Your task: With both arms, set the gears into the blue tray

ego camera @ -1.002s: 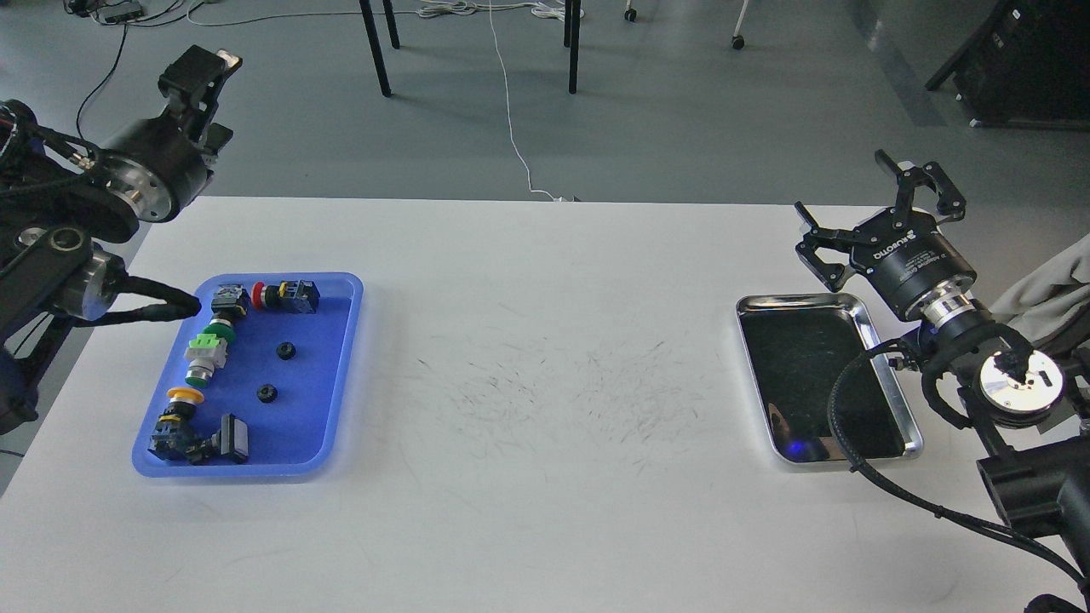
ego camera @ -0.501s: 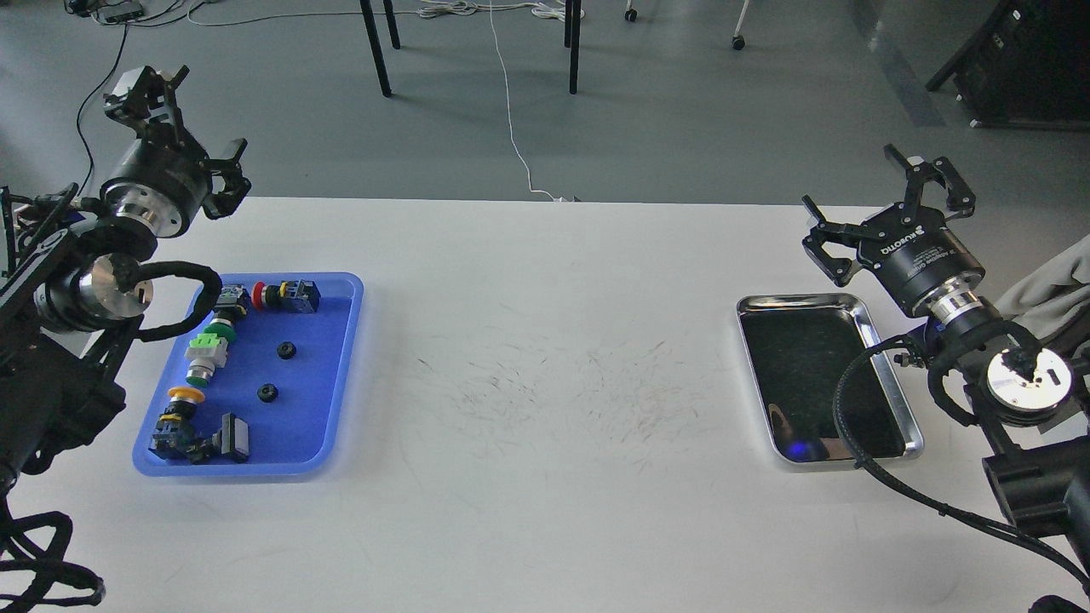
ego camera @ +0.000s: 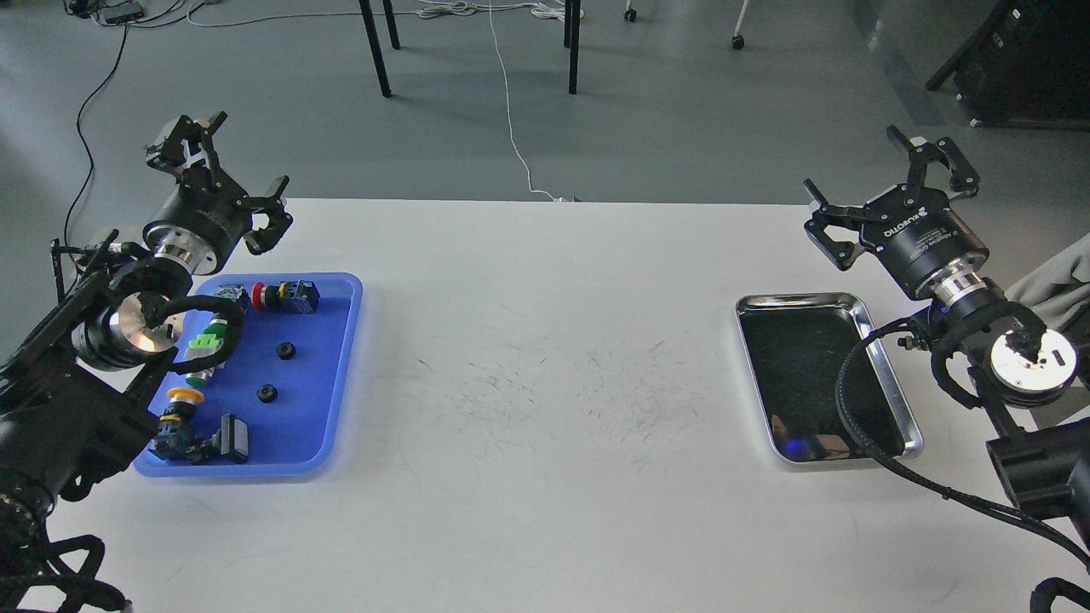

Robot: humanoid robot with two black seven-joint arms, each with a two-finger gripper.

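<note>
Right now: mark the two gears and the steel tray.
upper gear (ego camera: 286, 350), head view, on its hub, in the blue tray.
lower gear (ego camera: 267, 392), head view, on its hub, same tray.
steel tray (ego camera: 894, 383), head view, on its right rim.

- We were pretty clearly in a robotics lab: grey floor (ego camera: 681, 111) with loose cables (ego camera: 509, 102) trailing around
- We had a scuffed white worktable (ego camera: 545, 383), and caster wheels (ego camera: 737, 41) showed behind it
</note>
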